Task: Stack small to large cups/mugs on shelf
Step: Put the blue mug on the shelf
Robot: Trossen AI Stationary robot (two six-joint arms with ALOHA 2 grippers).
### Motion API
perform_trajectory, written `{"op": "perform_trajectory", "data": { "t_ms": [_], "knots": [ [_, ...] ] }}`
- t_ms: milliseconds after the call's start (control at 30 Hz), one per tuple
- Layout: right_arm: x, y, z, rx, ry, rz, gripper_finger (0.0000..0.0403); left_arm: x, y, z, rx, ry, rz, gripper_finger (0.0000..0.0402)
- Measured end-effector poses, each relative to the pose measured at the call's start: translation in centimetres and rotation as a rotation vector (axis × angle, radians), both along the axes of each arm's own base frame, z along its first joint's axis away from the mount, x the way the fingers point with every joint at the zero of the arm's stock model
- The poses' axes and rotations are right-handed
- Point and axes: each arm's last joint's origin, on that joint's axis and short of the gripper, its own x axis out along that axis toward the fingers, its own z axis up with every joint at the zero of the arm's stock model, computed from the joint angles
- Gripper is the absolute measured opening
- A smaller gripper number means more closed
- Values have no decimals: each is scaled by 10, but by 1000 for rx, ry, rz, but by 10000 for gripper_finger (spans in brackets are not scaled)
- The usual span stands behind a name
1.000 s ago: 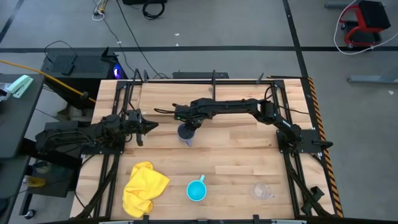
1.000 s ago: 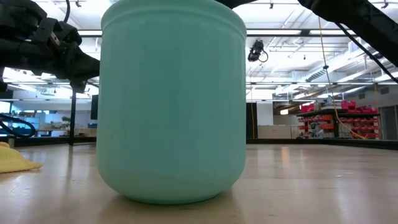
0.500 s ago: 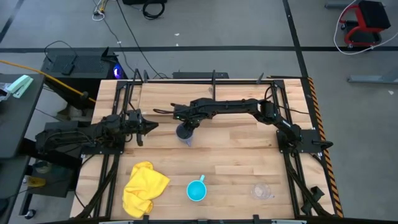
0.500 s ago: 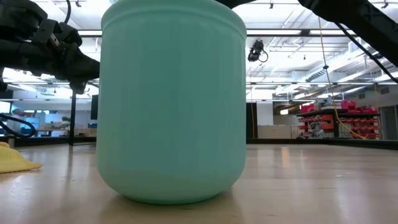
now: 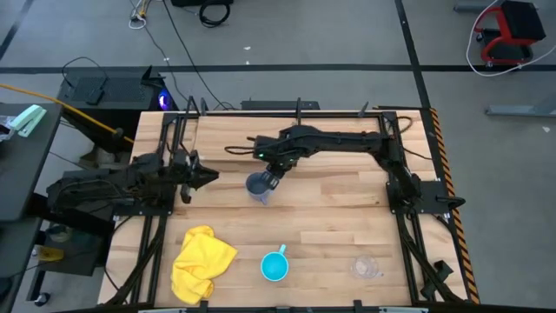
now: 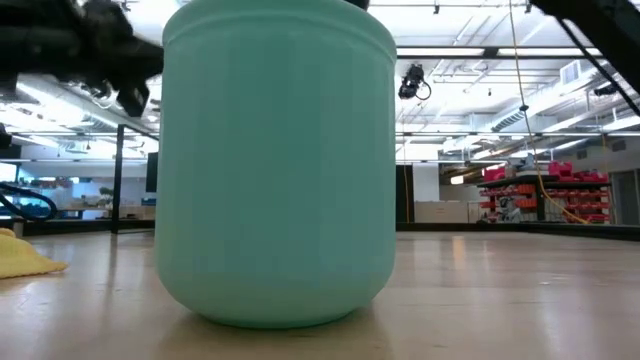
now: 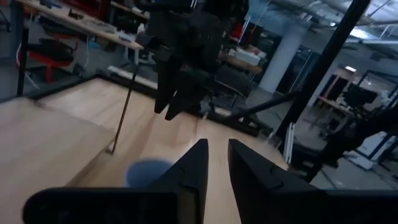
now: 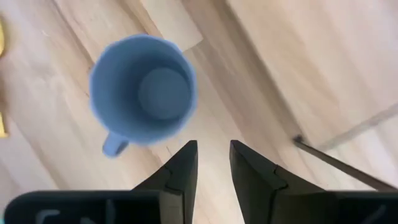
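The grey-blue mug (image 5: 258, 188) stands upright on its base at the table's middle; it also shows in the right wrist view (image 8: 143, 90). My right gripper (image 8: 213, 155) hovers above it, pointing down, just beside its rim. Its fingers stand a narrow gap apart and are empty; it also shows in the high view (image 5: 272, 176). My left gripper (image 5: 211, 176) is slightly open, to the mug's left. The cyan mug (image 5: 274, 266) and the clear cup (image 5: 366, 267) stand near the front edge. The shelf (image 8: 323, 56) runs along the far side.
A yellow cloth (image 5: 201, 261) lies crumpled at the front left. The cyan mug fills the low view (image 6: 280, 160). A thin black shelf post (image 8: 339, 163) stands near the grey-blue mug. Black frames run along both table sides.
My right gripper has risen from just over the grey-blue mug and shifted slightly toward the table's right edge. The mug stays upright on the table where it was. My left gripper has risen a little.
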Motion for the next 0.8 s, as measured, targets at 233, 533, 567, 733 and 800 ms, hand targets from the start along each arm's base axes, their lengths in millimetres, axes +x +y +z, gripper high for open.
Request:
{"op": "perform_trajectory", "data": {
  "t_ms": [233,533,567,733,800],
  "knots": [
    [-39,29,52,-226,-24,2,101,20,5,34,16,236,30,54],
    [-92,63,64,-590,-10,-99,101,59,16,60,68,688,148,32],
    [-101,63,59,-602,1,-116,101,64,17,59,58,724,148,32],
    [-137,59,29,-565,-59,-198,98,86,20,50,11,865,151,30],
    [-147,59,22,-499,-155,-182,96,93,21,47,6,900,145,33]
  ]
}}
